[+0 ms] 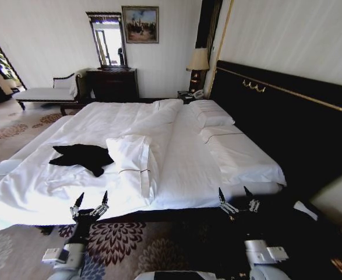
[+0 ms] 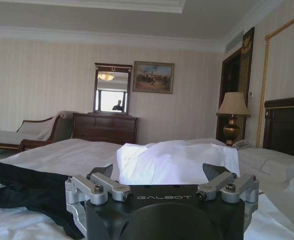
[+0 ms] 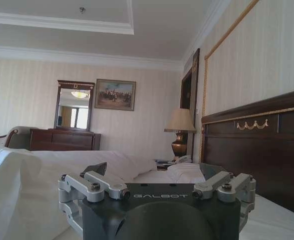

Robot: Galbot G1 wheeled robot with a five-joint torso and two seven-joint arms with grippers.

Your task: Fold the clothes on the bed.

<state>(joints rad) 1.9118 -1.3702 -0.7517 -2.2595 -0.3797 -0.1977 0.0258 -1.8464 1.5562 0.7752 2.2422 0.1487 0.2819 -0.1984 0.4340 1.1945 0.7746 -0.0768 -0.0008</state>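
A black T-shirt (image 1: 81, 157) lies crumpled on the white bed (image 1: 182, 169), near its left side and close to the near edge. In the left wrist view the shirt (image 2: 26, 187) spreads dark across the sheet just ahead of the gripper. My left gripper (image 1: 91, 201) is open at the bed's near edge, a short way in front of the shirt. My right gripper (image 1: 238, 198) is open too, held at the bed's near edge further right, by the pillows. Nothing is between either pair of fingers.
A white pillow (image 1: 133, 154) rises right of the shirt. Pillows (image 1: 214, 119) line the dark headboard (image 1: 287, 116). A lamp (image 1: 198, 61), a dresser with mirror (image 1: 112, 81) and a chaise (image 1: 45, 93) stand at the far wall. Patterned carpet (image 1: 118, 242) lies underneath me.
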